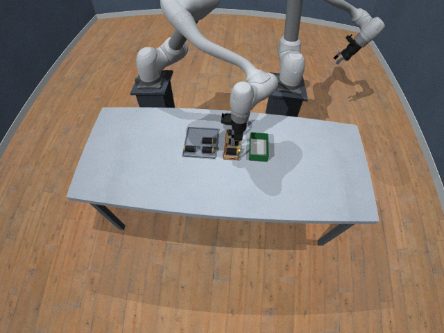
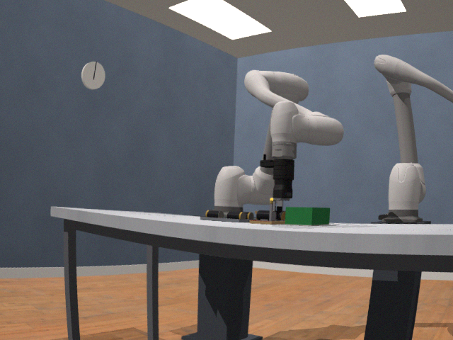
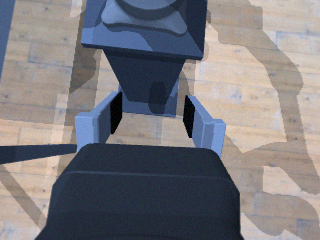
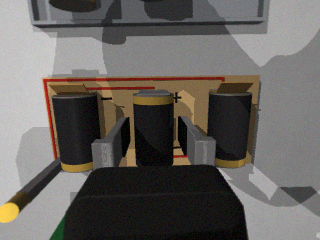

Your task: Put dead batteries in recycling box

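fingers of the right end effector [image 1: 234, 142] [image 2: 281, 208] [image 4: 154, 125] stand wide, though short of fully open, one each side of the middle battery [image 4: 154, 132], with a gap by each; they grip nothing, so the wooden holder seems to carry it. its gold end faces the tray, opposite to its two neighbours, probably so the three join nose to tail in one circuit. the near neighbour [image 1: 232, 151] [image 4: 77, 130] sits beside the bulb [image 1: 238, 150] [image 2: 271, 200] [image 4: 8, 212], which glows yellow; that suggests good contact.

the holder [image 1: 225, 157] [image 2: 260, 221] [image 4: 254, 100] lies between the tray [image 1: 198, 157] [image 2: 236, 220] [image 4: 150, 22], with three loose batteries [image 1: 207, 150] [image 2: 232, 214] [image 4: 75, 4], and the green box [image 1: 259, 157] [image 2: 307, 215] [image 4: 59, 230], upright and level, no battery visible inside. this row sits nearer the bench's [image 1: 143, 161] [image 2: 164, 227] robot-side edge, well apart from all corners, presumably for easy reach.

beyond that edge, the left end effector [image 1: 337, 60] [image 3: 153, 106] hangs wide open and empty over the floor, likely parked. which batteries are dead, i cannot tell.
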